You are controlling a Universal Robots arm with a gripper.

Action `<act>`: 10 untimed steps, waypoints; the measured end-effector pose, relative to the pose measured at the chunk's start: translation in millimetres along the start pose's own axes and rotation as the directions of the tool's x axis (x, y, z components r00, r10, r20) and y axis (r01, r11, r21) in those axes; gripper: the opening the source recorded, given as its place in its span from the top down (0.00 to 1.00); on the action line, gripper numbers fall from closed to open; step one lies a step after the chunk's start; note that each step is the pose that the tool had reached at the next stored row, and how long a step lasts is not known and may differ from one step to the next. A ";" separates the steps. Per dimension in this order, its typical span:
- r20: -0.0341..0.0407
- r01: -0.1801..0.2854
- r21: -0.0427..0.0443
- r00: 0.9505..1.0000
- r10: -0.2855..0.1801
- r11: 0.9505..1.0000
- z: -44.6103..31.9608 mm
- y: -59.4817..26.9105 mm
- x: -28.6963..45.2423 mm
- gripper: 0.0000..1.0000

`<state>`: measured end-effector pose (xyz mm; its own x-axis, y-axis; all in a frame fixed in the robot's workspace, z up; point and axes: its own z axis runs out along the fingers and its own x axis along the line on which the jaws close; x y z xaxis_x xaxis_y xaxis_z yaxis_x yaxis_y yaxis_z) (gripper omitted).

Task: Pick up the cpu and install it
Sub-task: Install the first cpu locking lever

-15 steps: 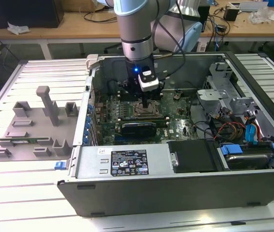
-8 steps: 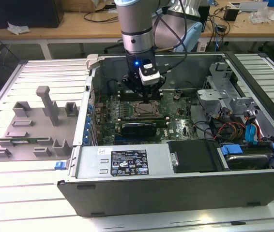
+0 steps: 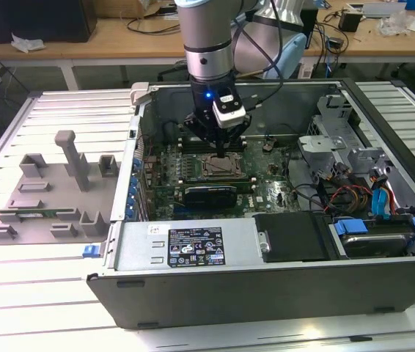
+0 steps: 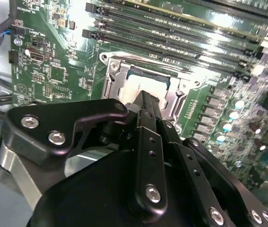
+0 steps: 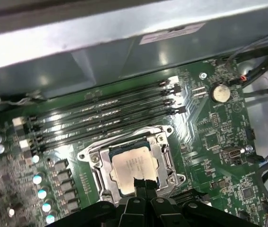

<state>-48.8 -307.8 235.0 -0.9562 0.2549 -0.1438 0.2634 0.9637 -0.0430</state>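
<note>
Green motherboard (image 5: 209, 142) | square silver cpu (image 5: 131, 165) in socket | black gripper (image 5: 144, 182) fingers pressed together above

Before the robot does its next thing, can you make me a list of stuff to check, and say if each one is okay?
1. Is the cpu in the socket? Ok: in both wrist views its silver top sits inside the metal frame on the motherboard.
2. Is the cpu lying flat? Cannot tell: the gripper covers one edge.
3. Is the gripper over the socket? Ok: in the exterior view it hangs right above it, inside the computer case.
4. Has the gripper let go? Ok: its fingers are shut together at the cpu's edge, with nothing between them.
5. Is the grey fixture tray out of the way? Ok: it lies outside the case, on the exterior view's left.
</note>
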 end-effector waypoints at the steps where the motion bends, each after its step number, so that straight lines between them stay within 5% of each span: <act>1: -0.004 0.012 0.002 1.000 -0.012 1.000 0.1 0.0 0.0 0.89; 6: -0.031 0.060 0.006 0.998 -0.060 0.998 1.4 -0.8 -0.3 0.89; 10: -0.036 0.089 0.003 0.995 -0.088 0.996 2.2 -2.3 -3.6 0.89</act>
<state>-45.7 -311.1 233.5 -0.9797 0.1715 -0.1035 0.1781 0.9823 -0.0584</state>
